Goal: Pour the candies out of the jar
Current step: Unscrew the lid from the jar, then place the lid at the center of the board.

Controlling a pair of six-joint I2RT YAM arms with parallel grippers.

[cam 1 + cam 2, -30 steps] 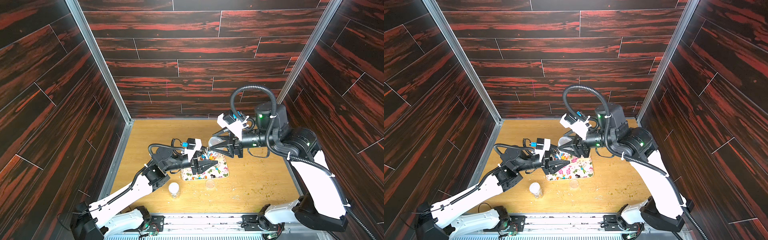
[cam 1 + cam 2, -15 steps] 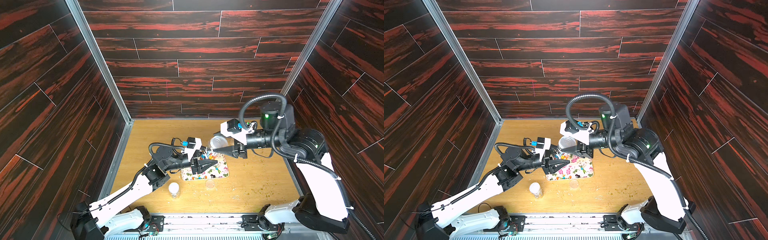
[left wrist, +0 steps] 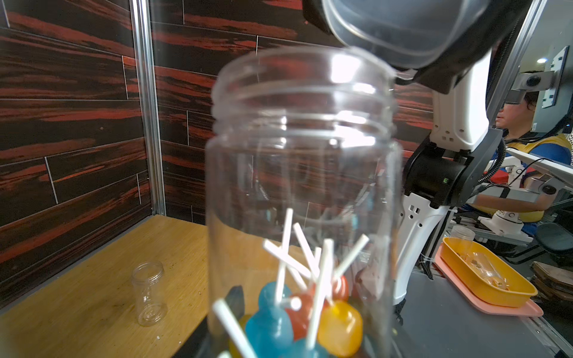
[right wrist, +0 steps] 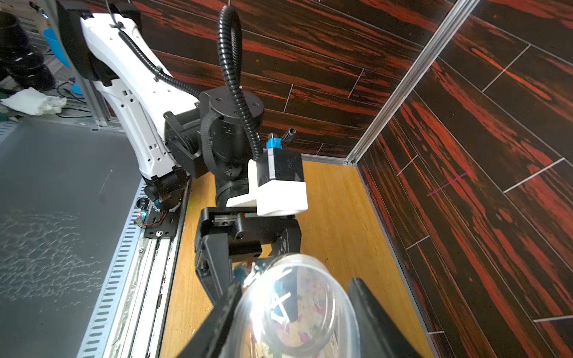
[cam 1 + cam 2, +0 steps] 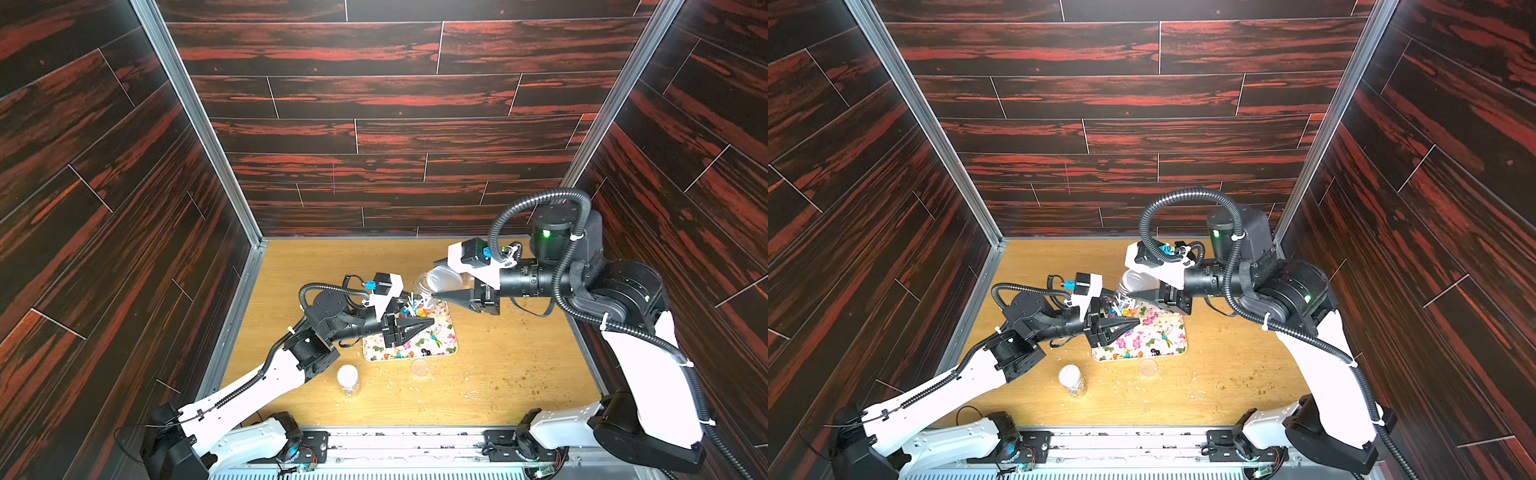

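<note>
Clear jar (image 3: 304, 173), blue and orange candies (image 3: 339, 328) inside, clamped in left jaws; right jaws clamp lid (image 4: 297, 307).

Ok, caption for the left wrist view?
Upright open jar, candies on white sticks at its bottom; lid held above its rim; empty jar on the table.

Mid table (image 5: 519, 365) is crowded. The left gripper (image 5: 419, 311) is clamped on the jar (image 5: 420, 287) over the far-left corner of the tray (image 5: 442, 347). The right gripper (image 5: 435, 278) pinches the lid (image 5: 446, 276) just above and beside the jar's mouth. A loose cap (image 5: 419, 368) lies just in front of the tray, and a small empty jar (image 5: 347, 379) stands near the front-left. There is open wood along the far edge and the right side. Walls close off three sides.
</note>
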